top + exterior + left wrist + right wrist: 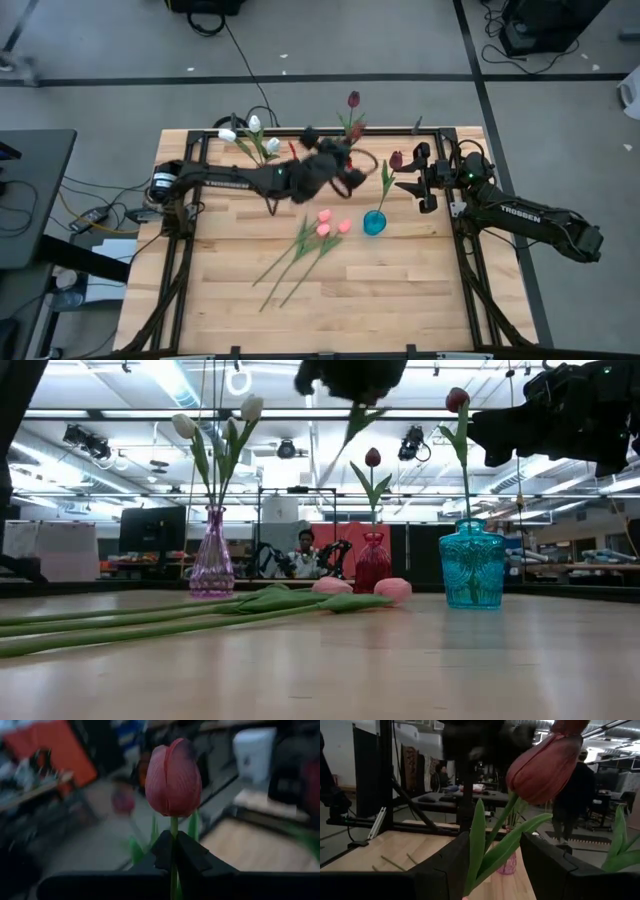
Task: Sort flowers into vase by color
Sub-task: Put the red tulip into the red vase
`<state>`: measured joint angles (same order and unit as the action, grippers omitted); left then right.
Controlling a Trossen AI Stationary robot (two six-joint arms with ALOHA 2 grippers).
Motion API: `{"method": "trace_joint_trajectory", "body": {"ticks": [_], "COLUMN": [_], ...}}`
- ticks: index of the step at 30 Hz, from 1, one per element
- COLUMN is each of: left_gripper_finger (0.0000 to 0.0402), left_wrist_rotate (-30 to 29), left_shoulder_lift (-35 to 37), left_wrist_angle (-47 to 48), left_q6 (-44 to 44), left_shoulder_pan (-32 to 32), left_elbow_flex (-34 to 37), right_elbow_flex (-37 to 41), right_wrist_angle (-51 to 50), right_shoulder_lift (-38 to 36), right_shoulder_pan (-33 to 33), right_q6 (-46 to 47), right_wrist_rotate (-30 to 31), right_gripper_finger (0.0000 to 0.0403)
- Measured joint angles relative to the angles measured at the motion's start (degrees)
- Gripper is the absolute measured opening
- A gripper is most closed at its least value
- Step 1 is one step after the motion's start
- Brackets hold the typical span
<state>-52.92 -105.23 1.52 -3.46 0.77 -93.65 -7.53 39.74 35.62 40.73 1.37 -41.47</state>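
My left gripper [345, 172] is high over the table's far middle, shut on a dark red tulip [172, 776]. Behind it a red vase [372, 563] holds one dark red tulip [372, 457]. A blue vase [472, 565] holds another dark red tulip [457, 400]. My right gripper [502, 870] is open beside that tulip; its leaves [495, 850] show between the fingers, apart from them. A purple glass vase [212, 565] holds white tulips [252, 407]. Three pink tulips [323, 222] lie flat on the table. My left gripper pinches the dark red tulip's stem [173, 827] just below the head, between its two fingertips [192, 852]. The head stands clear beyond the fingertips. A green leaf and the stem [356, 422] hang below the gripper, lifted clear of the table.
The three vases stand in a row across the table's far half. The pink tulips' long stems [120, 622] run toward the near left. Black frame rails [470, 270] border the table. Bare wood [400, 300] lies at the near right. People show in the room behind.
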Motion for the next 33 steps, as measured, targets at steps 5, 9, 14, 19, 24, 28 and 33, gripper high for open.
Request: {"method": "trace_joint_trajectory", "body": {"ticks": [5,9,14,19,24,28,33], "left_gripper_finger": [0.0019,0.0019,0.0019,0.0019,0.0019,0.0019,0.0019], "left_wrist_rotate": [8.1,15.0,21.0,23.0,23.1,23.1,23.2], "left_shoulder_lift": [0.0,-0.1,-0.2,-0.2,-0.2,-0.2,-0.2], "left_wrist_angle": [-23.8,-29.2,-30.2,-37.9,-47.1,-51.3,-53.5], "left_q6": [-18.1,-20.5,-13.7,-10.9,-10.9,-10.7,-6.9], "left_shoulder_pan": [2.8,4.5,7.1,8.5,8.7,8.7,9.4], "left_elbow_flex": [0.0,0.0,1.3,6.5,12.3,15.5,19.0], "right_elbow_flex": [0.0,0.0,0.0,0.0,0.0,0.0,0.0], "right_wrist_angle": [-0.4,-0.4,-0.4,-0.4,-0.4,-0.4,-0.4], "right_shoulder_lift": [0.0,0.0,0.0,0.0,0.0,0.0,0.0], "right_shoulder_pan": [0.0,0.0,0.0,0.0,0.0,0.0,0.0], "right_q6": [0.0,-0.5,-1.0,-1.0,-1.0,-1.0,-1.0], "right_wrist_rotate": [0.0,0.0,1.2,1.3,1.3,1.3,1.3], "right_gripper_finger": [0.0187,0.0187,0.0187,0.0187,0.0187,0.0187,0.0187]}}
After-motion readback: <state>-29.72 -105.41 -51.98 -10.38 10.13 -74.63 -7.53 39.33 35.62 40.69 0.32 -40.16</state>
